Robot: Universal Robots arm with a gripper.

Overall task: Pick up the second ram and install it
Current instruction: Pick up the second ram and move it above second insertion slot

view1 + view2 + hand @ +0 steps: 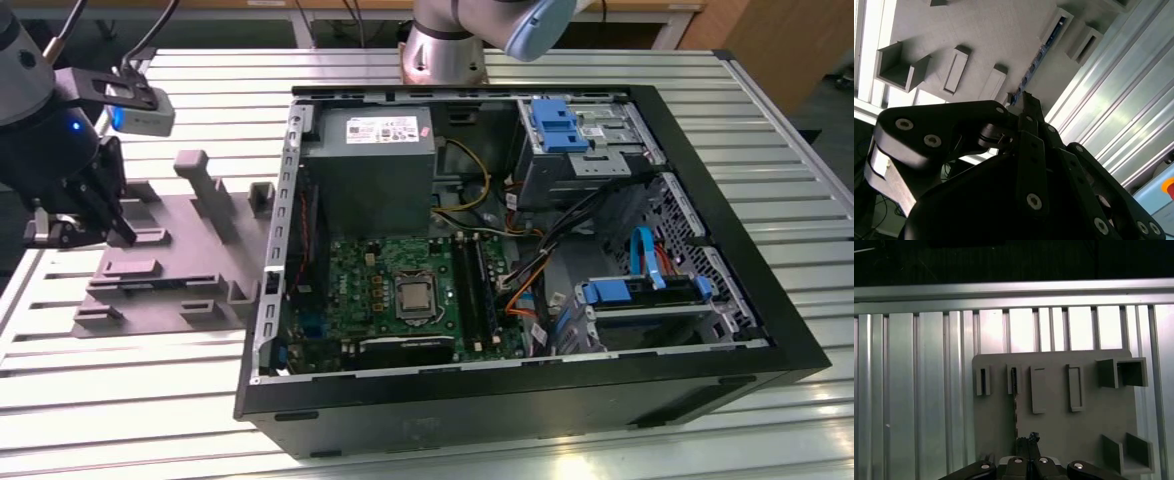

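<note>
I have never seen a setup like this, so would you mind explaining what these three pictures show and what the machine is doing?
This is a robot arm with a black end effector, which is its grasping part. The exterior view comes from a camera off the arm, looking down on a ribbed aluminium table. On it lie an open black desktop computer case and, toward the exterior view's left, a grey moulded plastic holder with upright posts. The two wrist views come from cameras riding on the arm, looking past the end effector at that holder. In both wrist views, a long thin dark memory stick, the second ram, stands on edge in the holder. The end effector looks shut, right by the stick's near end. I cannot tell whether it touches the stick.
</note>
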